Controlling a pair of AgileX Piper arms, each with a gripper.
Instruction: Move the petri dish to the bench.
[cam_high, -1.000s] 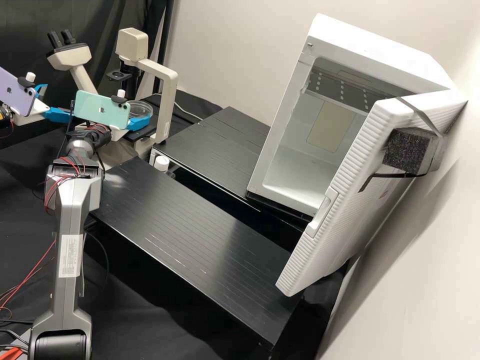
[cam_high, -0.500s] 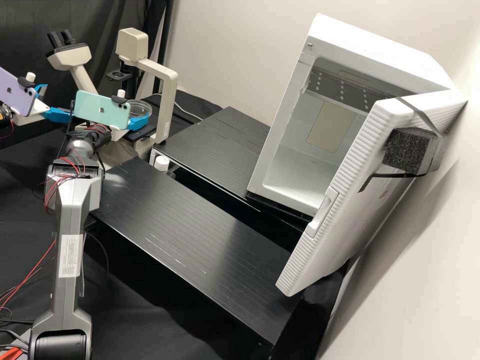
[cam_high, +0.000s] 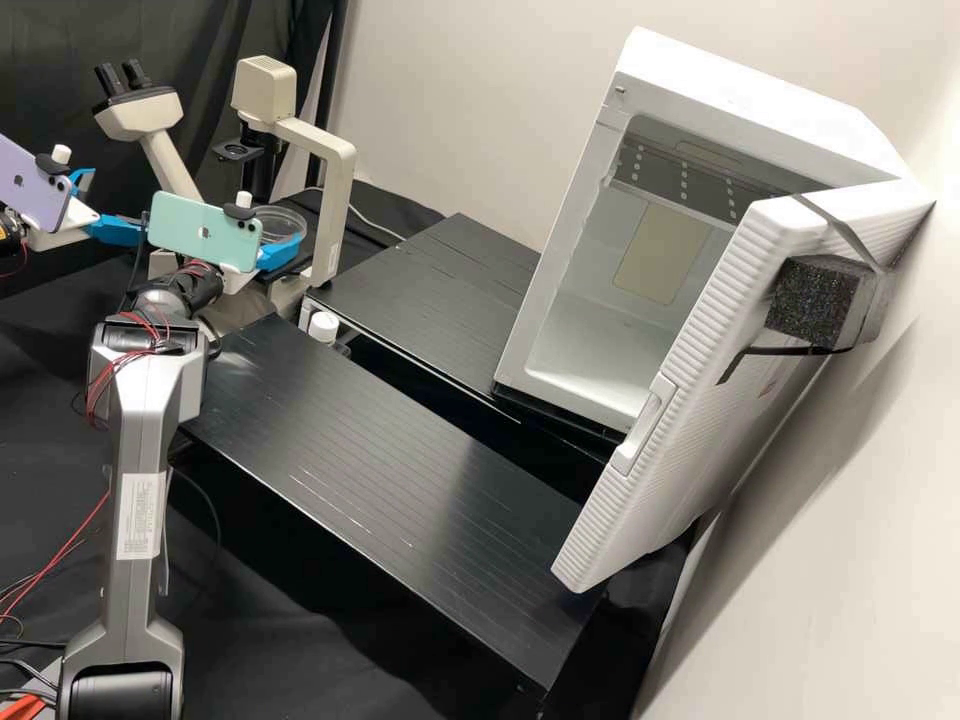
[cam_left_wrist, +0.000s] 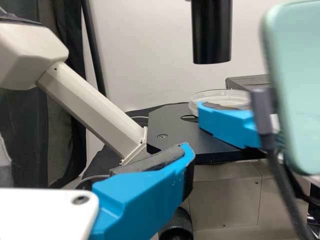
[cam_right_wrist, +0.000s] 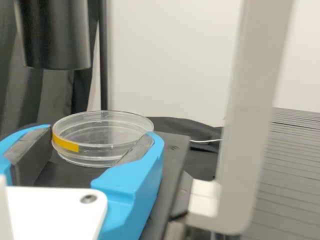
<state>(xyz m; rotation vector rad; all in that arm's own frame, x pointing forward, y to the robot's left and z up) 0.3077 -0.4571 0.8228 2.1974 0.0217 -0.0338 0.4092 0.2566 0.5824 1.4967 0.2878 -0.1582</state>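
Petri dish (cam_right_wrist: 107, 122) round, no long axis; between right gripper's (cam_right_wrist: 97, 134) pads, seemingly clamped, over microscope stage (cam_left_wrist: 170, 125); right gripper nearer; left gripper (cam_high: 115, 203) spread, unladen; high view: near bench platform (cam_high: 330, 430), far bench platform (cam_high: 430, 285) rightward of dish; one dish, two grippers, two platforms, one stage.

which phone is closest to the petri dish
The green phone, beside the petri dish in the high view; the lilac phone is farther off, at left.
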